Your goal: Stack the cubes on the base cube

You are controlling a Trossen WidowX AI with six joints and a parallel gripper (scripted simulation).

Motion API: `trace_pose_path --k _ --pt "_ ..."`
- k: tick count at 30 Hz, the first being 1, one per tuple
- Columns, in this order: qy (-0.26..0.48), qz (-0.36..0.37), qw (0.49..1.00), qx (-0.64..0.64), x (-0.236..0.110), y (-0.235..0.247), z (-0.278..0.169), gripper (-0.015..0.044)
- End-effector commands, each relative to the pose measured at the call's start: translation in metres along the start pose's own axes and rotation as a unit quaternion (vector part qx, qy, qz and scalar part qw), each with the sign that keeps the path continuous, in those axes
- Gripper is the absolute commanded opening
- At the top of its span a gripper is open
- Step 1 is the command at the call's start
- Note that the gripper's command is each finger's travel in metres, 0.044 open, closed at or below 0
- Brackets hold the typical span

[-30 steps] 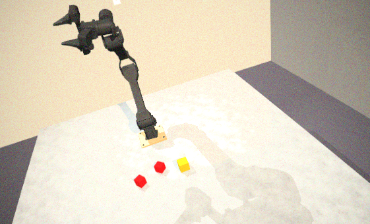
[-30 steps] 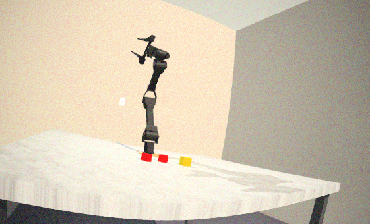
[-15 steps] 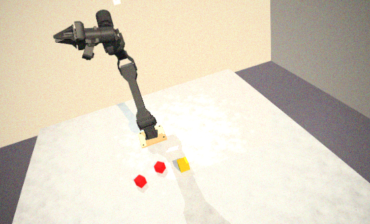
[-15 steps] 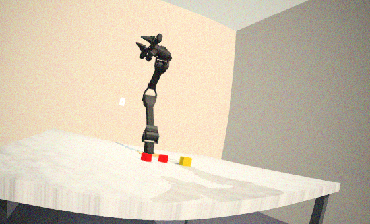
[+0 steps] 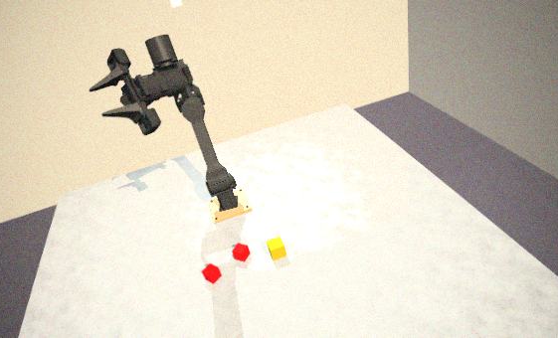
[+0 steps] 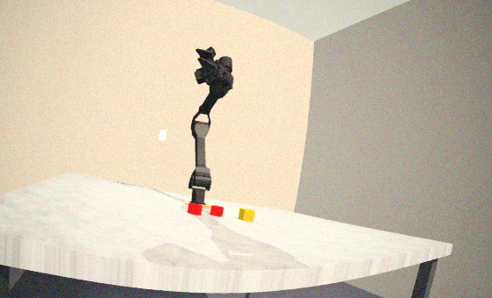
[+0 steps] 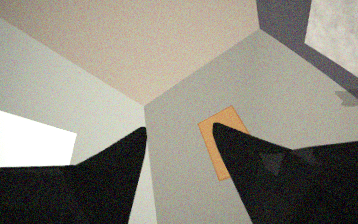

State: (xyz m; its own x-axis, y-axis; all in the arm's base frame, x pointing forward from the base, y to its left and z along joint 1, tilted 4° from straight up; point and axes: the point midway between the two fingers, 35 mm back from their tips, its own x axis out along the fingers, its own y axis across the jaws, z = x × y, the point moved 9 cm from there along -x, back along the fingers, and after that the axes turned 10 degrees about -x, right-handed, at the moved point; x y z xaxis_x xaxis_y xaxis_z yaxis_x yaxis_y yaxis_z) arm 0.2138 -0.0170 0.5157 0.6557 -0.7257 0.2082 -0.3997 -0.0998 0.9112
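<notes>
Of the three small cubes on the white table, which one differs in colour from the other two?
The yellow cube. The other two are red cubes: one beside it, one farther from it.

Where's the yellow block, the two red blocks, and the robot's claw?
yellow block [image 5: 277, 248]: top view, its top face.
nearer red block [image 5: 211, 273]: top view, its middle.
farther red block [image 5: 241, 252]: top view, its middle.
claw [image 5: 97, 100]: top view, between fingertips.

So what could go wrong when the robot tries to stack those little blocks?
The open black gripper hangs high above the white table, pointing away from the blocks, so a long swing down could miss. The two small red cubes lie close together; grabbing one might bump the other. The yellow cube sits near them too, and a knock could shift it.
</notes>
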Motion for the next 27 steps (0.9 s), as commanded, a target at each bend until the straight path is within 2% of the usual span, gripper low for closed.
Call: trace_pose_path --k 1,6,12,20,27 --pt "0.058 -0.061 0.974 -0.208 0.005 -0.039 -0.015 0.0265" --pt "0.128 -0.111 0.897 -0.407 0.006 -0.077 -0.025 0.0265" --pt "0.229 -0.153 0.748 -0.604 0.002 -0.122 -0.03 0.0265" --pt "0.379 -0.172 0.481 -0.772 -0.011 -0.178 -0.027 0.0265" --pt "0.513 -0.151 0.222 -0.815 -0.029 -0.219 -0.016 0.0265"
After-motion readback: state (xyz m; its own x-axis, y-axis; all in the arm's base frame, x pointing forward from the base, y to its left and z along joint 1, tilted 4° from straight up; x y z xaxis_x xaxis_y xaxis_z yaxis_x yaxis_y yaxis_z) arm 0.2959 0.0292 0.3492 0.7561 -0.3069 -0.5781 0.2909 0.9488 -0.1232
